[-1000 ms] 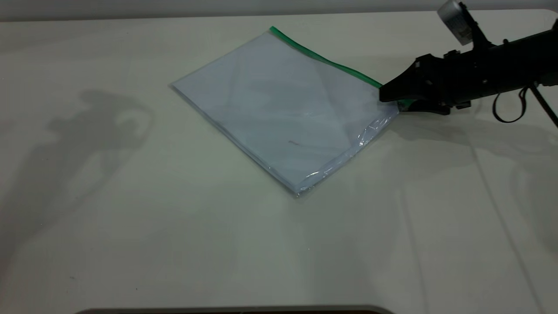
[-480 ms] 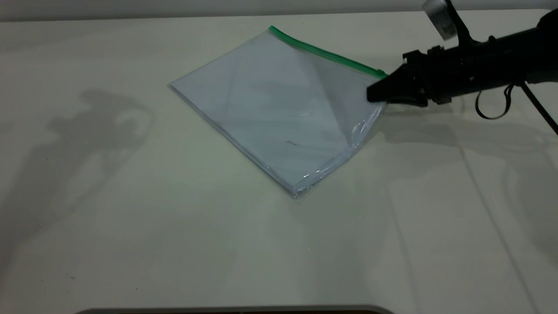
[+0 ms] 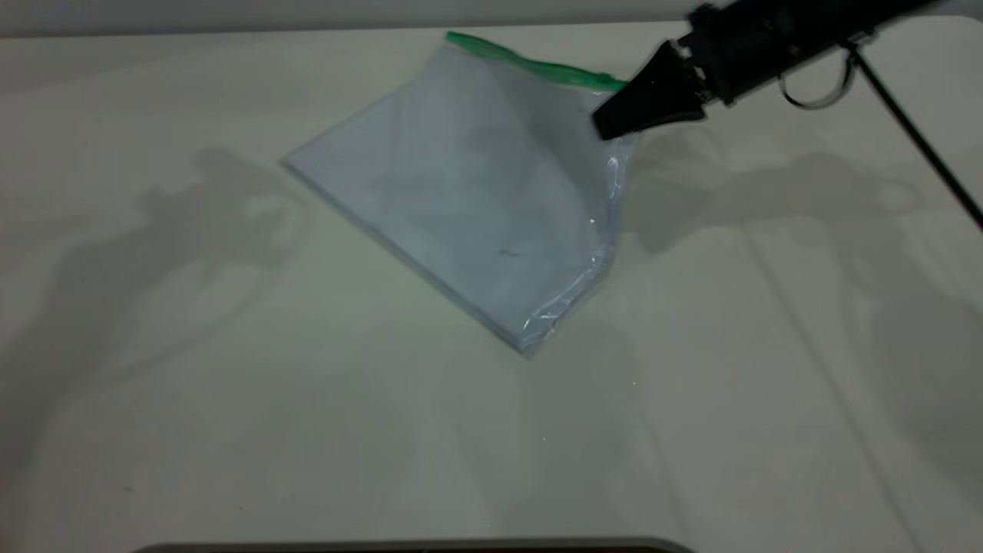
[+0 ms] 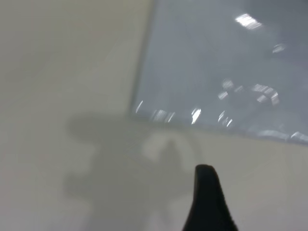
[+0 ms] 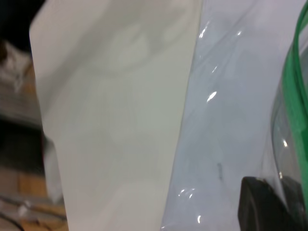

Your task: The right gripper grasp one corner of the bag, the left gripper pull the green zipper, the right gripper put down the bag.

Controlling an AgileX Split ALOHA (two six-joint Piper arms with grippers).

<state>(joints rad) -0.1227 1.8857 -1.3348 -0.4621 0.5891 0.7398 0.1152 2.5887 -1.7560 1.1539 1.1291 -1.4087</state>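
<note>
Hovering over the table, the left gripper shows one fingertip, so its spread cannot be told; the bag lies just ahead. Its green zipper edge rises to the right gripper, apparently pinching that lifted corner.

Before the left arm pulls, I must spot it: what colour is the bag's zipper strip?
Bright green zipper strip, clearest in the exterior view.
</note>
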